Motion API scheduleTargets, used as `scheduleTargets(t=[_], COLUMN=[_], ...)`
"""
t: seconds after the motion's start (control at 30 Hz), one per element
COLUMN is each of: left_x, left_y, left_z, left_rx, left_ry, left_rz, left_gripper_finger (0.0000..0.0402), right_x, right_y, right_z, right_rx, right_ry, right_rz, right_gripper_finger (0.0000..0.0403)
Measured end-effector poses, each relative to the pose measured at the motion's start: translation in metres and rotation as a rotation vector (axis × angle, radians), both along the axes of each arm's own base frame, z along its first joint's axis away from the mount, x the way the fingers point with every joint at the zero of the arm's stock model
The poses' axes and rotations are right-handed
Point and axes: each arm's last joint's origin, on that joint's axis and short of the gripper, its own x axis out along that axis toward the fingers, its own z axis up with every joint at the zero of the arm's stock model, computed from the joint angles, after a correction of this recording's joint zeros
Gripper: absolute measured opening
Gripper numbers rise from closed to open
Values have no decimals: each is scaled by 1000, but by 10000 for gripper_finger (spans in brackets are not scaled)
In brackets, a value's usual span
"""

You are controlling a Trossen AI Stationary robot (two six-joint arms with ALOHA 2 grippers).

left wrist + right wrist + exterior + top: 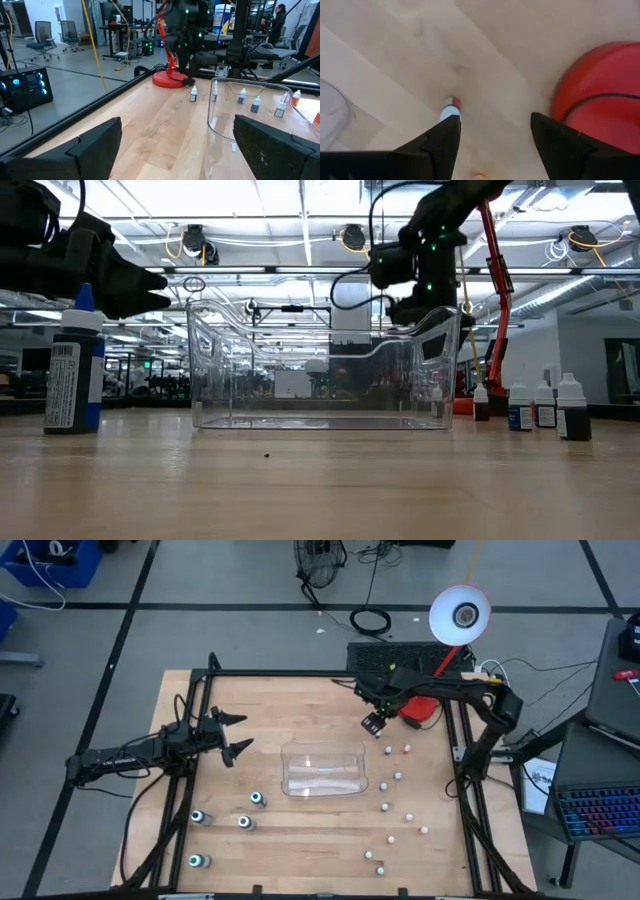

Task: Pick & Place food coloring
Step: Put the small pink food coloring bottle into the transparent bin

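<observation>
On the wooden table [300, 830], a food coloring bottle [451, 107] stands below the open right gripper [492, 137].

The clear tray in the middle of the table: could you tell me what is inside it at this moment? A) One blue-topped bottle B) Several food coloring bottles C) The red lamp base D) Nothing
D: the clear tray holds nothing in the high view, and the low view shows its floor bare, while the food coloring bottles stand on the wood outside it, on either side.
</observation>
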Motion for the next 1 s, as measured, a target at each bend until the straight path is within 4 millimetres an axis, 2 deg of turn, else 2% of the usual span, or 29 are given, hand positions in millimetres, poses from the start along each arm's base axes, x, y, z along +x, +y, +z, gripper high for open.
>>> scheduleTargets(t=[0.1,0.6,0.83,1.0], left_x=[0,0,0,0], left_y=[0,0,0,0], left_z=[0,0,0,0], left_rx=[0,0,0,0], left_ry=[0,0,0,0], left_rz=[0,0,0,0], left_gripper_finger=[379,379,379,379], right_x=[1,10,1,-15], right_y=[4,28,32,40], right_z=[-11,-33,-15,6], right_rx=[13,36,87,96], right_ry=[27,-46,-56,-40], right_rz=[11,96,109,16], right_gripper_finger=[230,228,225,224])
